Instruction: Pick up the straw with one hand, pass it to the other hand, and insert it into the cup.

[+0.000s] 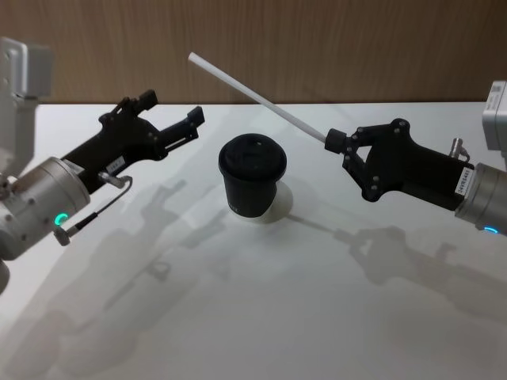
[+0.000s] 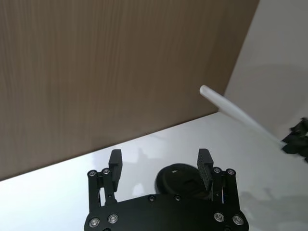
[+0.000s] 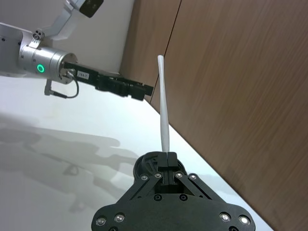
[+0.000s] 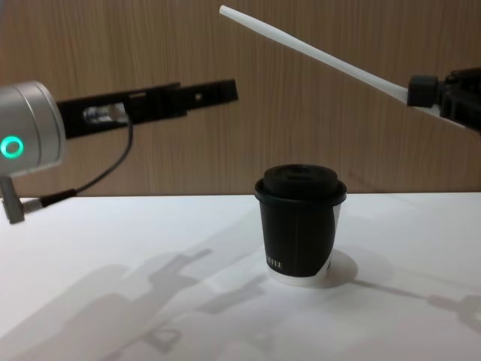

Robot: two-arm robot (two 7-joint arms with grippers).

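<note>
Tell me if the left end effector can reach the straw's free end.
Probably yes: left end effector open, nothing between it and the straw held aloft by the right end effector; cup sits lower.

Our right arm comes in from the right side. Its blocky right gripper point(image 1: 333, 142) points inward and toward the far side, and its fingers are pressed together on one end of the straw point(image 1: 253, 93). Our left arm reaches in from the left, its silver wrist point(image 1: 43, 207) low and ringed with green light. The long left gripper point(image 1: 173, 109) stretches forward and inward, held high above the surface. Its two fingers point(image 2: 115, 163) stand parallel and spread wide. The two grippers face each other, well apart.
</note>
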